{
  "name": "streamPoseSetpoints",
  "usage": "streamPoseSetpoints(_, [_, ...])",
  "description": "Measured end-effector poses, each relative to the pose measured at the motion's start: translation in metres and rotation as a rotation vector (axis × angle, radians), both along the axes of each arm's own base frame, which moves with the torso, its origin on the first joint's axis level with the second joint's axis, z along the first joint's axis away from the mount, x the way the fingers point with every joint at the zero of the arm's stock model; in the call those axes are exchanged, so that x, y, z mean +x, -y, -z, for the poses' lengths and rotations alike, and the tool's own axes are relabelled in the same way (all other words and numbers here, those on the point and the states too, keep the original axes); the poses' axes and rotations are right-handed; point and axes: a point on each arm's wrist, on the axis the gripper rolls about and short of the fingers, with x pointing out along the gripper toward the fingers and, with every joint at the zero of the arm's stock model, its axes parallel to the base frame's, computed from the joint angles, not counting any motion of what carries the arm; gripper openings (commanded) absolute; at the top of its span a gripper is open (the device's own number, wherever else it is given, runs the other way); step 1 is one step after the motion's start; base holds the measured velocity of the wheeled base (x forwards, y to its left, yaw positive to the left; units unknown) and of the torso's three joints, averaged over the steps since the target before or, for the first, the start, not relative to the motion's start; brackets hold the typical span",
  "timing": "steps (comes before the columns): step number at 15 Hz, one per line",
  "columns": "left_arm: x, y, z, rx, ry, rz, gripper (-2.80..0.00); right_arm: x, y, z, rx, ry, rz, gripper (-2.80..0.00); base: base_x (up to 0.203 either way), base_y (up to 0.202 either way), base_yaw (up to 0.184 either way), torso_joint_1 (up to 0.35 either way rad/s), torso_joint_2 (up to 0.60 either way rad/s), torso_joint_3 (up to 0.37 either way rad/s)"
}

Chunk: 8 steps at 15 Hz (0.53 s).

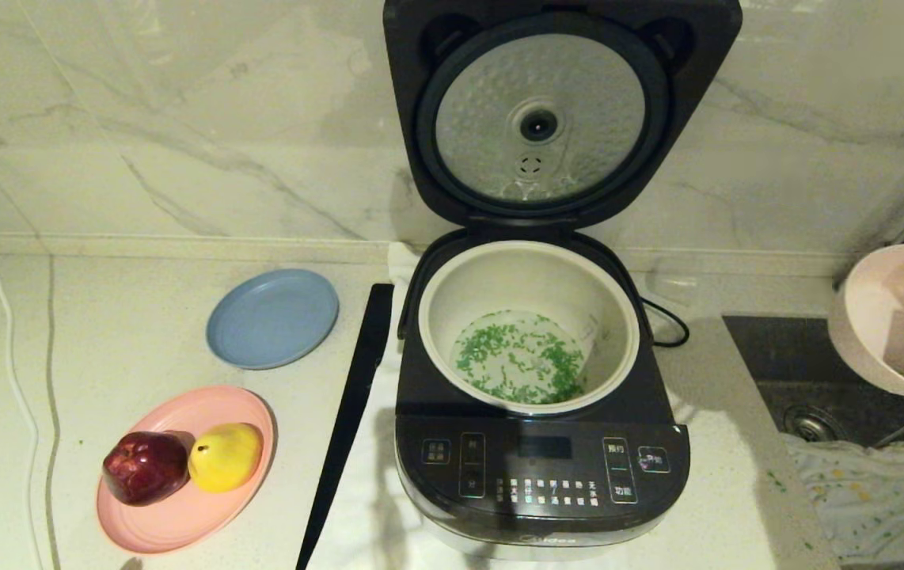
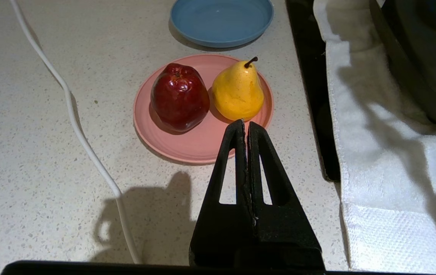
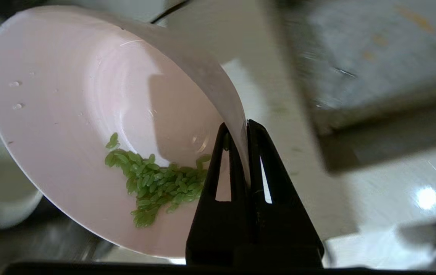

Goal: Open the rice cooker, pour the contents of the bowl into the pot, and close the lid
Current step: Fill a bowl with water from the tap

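Observation:
The dark grey rice cooker (image 1: 539, 467) stands in the middle with its lid (image 1: 543, 119) swung up, silver dimpled underside facing me. Its cream pot (image 1: 452, 317) holds green bits and white grains (image 1: 519, 356) on the bottom. At the far right the pale pink bowl (image 1: 895, 313) hangs tilted above the sink, off to the cooker's right. My right gripper (image 3: 237, 128) is shut on the bowl's rim (image 3: 218, 86); a clump of green bits (image 3: 153, 181) still clings inside. My left gripper (image 2: 245, 124) is shut and empty, low over the counter near the pink plate.
A pink plate (image 1: 218, 507) carries a red apple (image 1: 145, 467) and a yellow pear (image 1: 224, 455); a blue plate (image 1: 271, 318) lies behind it. A black bar (image 1: 349, 412) and white towel (image 2: 386, 152) lie left of the cooker. A sink (image 1: 808, 388) with a cloth (image 1: 871, 491) is on the right, a white cable (image 1: 1, 317) far left.

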Motion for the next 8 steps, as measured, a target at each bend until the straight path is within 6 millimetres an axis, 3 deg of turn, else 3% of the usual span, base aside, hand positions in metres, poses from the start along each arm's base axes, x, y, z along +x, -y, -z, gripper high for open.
streamPoseSetpoints(3, [0.000,0.000,0.000,0.000,0.000,0.000,-2.80,0.012,0.061,0.022,0.115,-0.070,0.209,-2.80,0.000,0.000,0.000,0.000,0.00,0.000])
streamPoseSetpoints(8, [0.000,0.000,0.000,-0.001,0.000,0.000,-2.80,0.016,0.172,0.083,0.327,-0.188,0.387,-2.80,0.000,0.000,0.000,0.000,0.00,0.000])
